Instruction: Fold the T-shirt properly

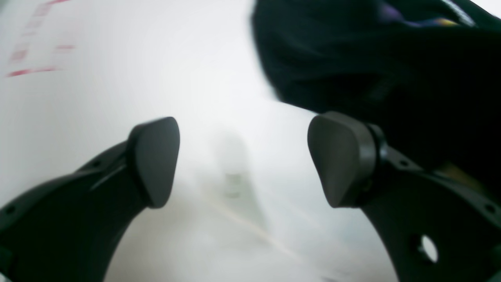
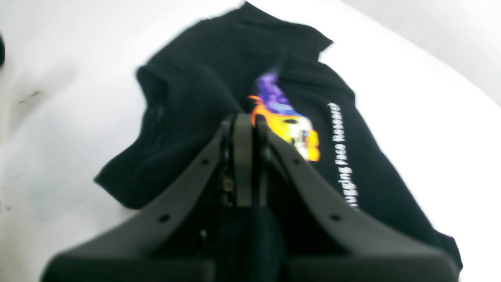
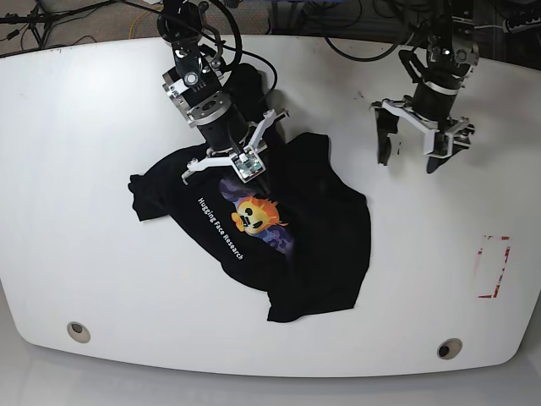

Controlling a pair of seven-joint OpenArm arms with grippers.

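White table [image 3: 101, 279] — T-shirt [image 3: 321, 245] crumpled mid-surface, red marks [image 3: 493, 267] rightward.

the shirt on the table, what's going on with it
A two-armed robot is folding a black T-shirt that lies crumpled on the white table, print facing up. The right gripper is down at the shirt near its upper edge with its fingers pressed together, apparently pinching cloth. The left gripper hangs open off to the side, holding nothing.
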